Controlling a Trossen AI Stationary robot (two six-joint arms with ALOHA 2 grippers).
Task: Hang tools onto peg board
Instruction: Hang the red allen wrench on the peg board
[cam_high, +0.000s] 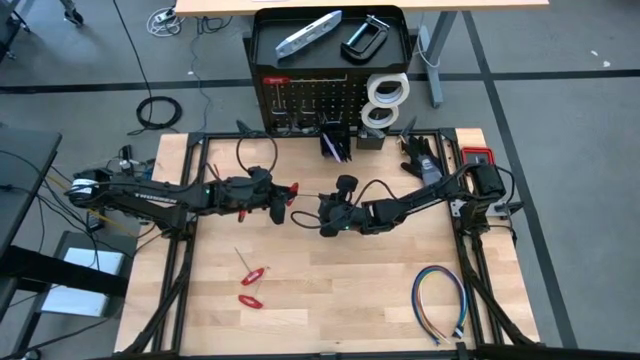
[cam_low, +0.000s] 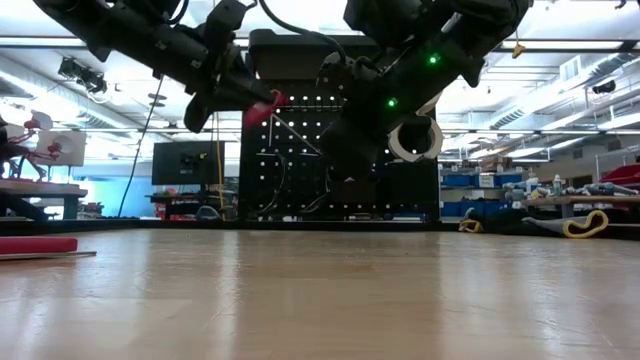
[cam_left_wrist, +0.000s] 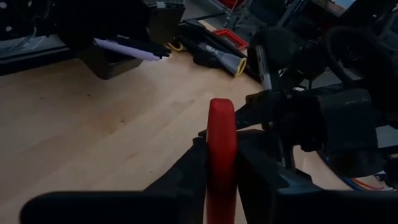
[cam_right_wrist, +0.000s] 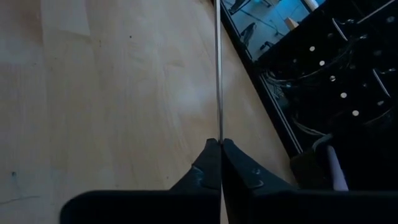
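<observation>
Red plastic handle (cam_left_wrist: 221, 149) is sitting between the left gripper's (cam_high: 283, 200) fingers (grip unclear), while the right gripper (cam_right_wrist: 220, 144) is pinching its thin metal shaft (cam_right_wrist: 218, 68), toward three o'clock.

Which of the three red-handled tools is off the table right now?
The red-handled tool between the two grippers: the left gripper holds its handle, the right gripper pinches its thin shaft. The other two red-handled tools lie flat on the table.

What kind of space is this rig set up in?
Likely a robotics lab or workshop: a wooden bench with a black peg board, cables on the grey floor, and equipment-laden tables behind.
</observation>
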